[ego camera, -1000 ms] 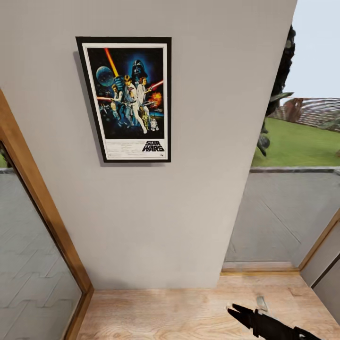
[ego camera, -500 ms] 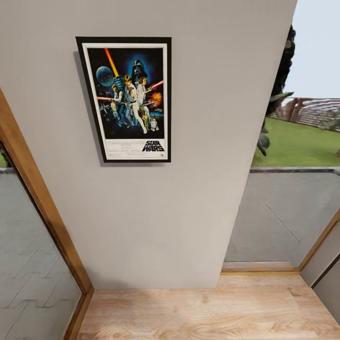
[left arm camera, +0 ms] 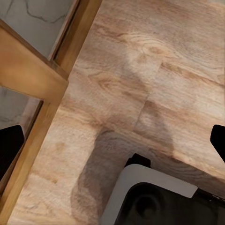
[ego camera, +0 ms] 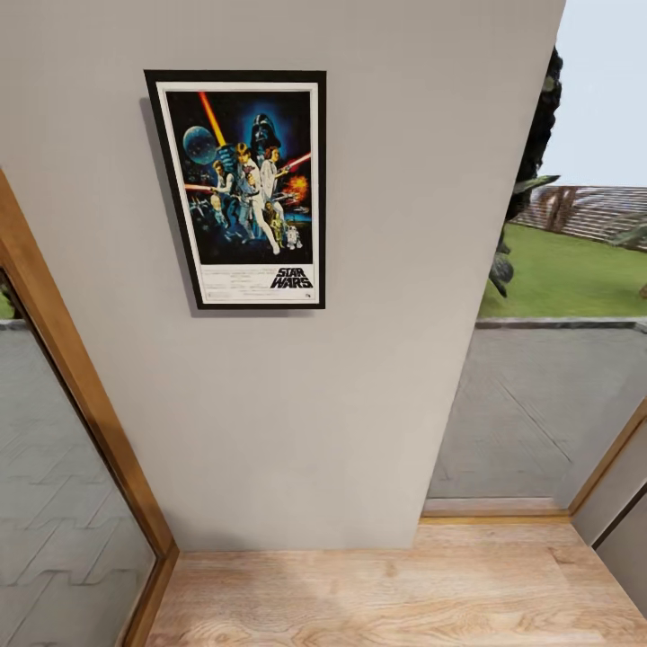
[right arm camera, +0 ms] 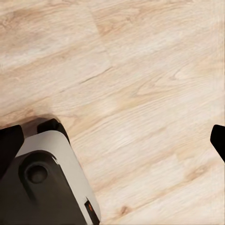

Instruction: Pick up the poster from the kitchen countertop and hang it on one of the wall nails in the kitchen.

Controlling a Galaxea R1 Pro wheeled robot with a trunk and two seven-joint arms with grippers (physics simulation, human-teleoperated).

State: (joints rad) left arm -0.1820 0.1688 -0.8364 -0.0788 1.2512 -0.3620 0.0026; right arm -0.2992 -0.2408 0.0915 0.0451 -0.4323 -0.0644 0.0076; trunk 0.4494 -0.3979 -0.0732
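the poster (ego camera: 241, 189) is seen hung on the wall (ego camera: 377, 270) at eleven o'clock; the task is judged done, no further move needed. both grippers' fingers (left arm camera: 10, 145) (right arm camera: 9, 143) are spread wide, nothing held.

A room in a home, movie poster (ego camera: 241, 189) on a plain grey wall (ego camera: 359, 377), wooden floor (ego camera: 377, 598), big wood-framed windows (ego camera: 76, 386), green garden (ego camera: 575, 274) outside

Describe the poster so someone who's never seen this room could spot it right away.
Look at the plain grey wall standing between two wood-framed windows, above the wooden floor. High on its left half hangs the poster: tall, black-framed, white-bordered, with colourful figures on dark blue and a "STAR WARS" logo at the bottom. Nothing else hangs on that wall.
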